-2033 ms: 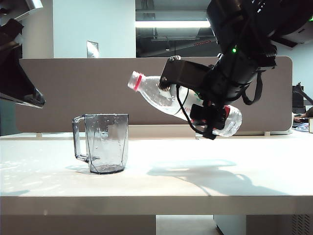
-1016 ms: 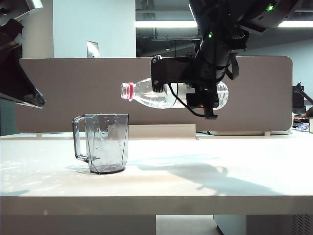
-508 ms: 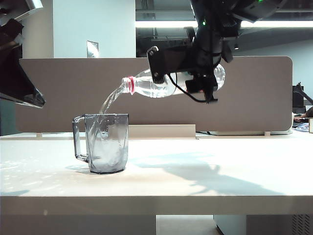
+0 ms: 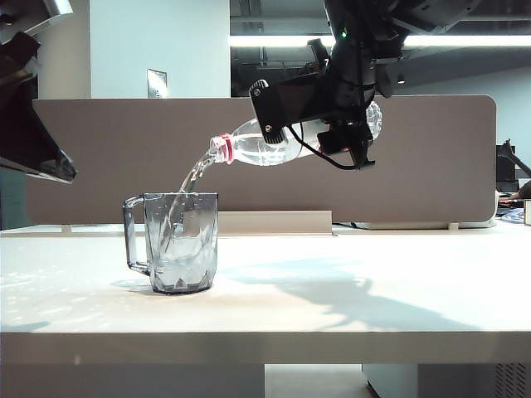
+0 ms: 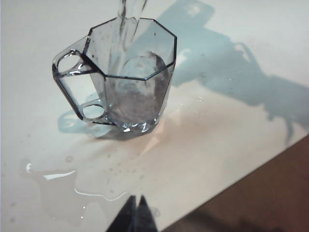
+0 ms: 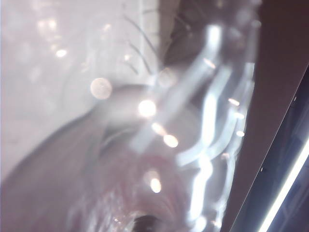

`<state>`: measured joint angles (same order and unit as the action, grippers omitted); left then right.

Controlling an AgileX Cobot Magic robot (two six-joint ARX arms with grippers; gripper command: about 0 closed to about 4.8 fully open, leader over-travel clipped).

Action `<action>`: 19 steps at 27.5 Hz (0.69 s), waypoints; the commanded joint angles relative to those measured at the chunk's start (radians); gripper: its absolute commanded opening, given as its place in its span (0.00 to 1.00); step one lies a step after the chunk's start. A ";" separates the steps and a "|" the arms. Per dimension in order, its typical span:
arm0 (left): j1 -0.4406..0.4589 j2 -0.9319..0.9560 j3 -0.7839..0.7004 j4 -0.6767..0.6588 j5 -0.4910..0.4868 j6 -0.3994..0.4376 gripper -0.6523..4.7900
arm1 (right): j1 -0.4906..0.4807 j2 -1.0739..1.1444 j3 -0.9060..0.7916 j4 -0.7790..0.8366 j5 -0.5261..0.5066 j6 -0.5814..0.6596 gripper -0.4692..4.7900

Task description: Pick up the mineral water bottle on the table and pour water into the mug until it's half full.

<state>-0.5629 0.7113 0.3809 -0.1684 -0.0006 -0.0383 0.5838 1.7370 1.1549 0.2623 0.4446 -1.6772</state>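
Since a second ago the mineral water bottle [image 4: 286,143] has stayed tipped neck-down, and the water [image 4: 187,178] now arcs into the mug [image 4: 178,242] near the worktop's [image 4: 348,307] front-left. The right claw [image 4: 311,112] clamps its body so the mouth overhangs the rim; the left claw [image 5: 135,215], pinched narrow, hangs near the front edge.

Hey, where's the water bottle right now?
In the exterior view the water bottle is in the air right of centre, gripped by the right hand, tipped with its mouth above the mug and pouring into it.
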 commanded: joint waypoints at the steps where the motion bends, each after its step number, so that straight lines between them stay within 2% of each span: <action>1: 0.001 -0.001 0.003 0.012 0.004 0.001 0.12 | 0.002 -0.011 0.008 0.032 0.003 -0.006 0.53; 12: 0.001 -0.001 0.003 0.012 0.004 0.001 0.12 | 0.002 -0.011 0.007 0.018 0.001 0.029 0.53; 15: 0.001 -0.001 0.003 0.012 0.004 0.001 0.12 | 0.003 -0.011 0.006 0.008 -0.001 0.114 0.53; 18: 0.001 -0.001 0.003 0.012 0.004 0.001 0.12 | 0.004 -0.011 0.006 -0.010 -0.003 0.264 0.53; 19: 0.001 -0.001 0.003 0.012 0.004 0.001 0.12 | 0.009 -0.011 0.006 -0.030 -0.021 0.349 0.53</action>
<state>-0.5629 0.7113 0.3809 -0.1684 -0.0006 -0.0383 0.5858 1.7367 1.1549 0.2325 0.4412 -1.4399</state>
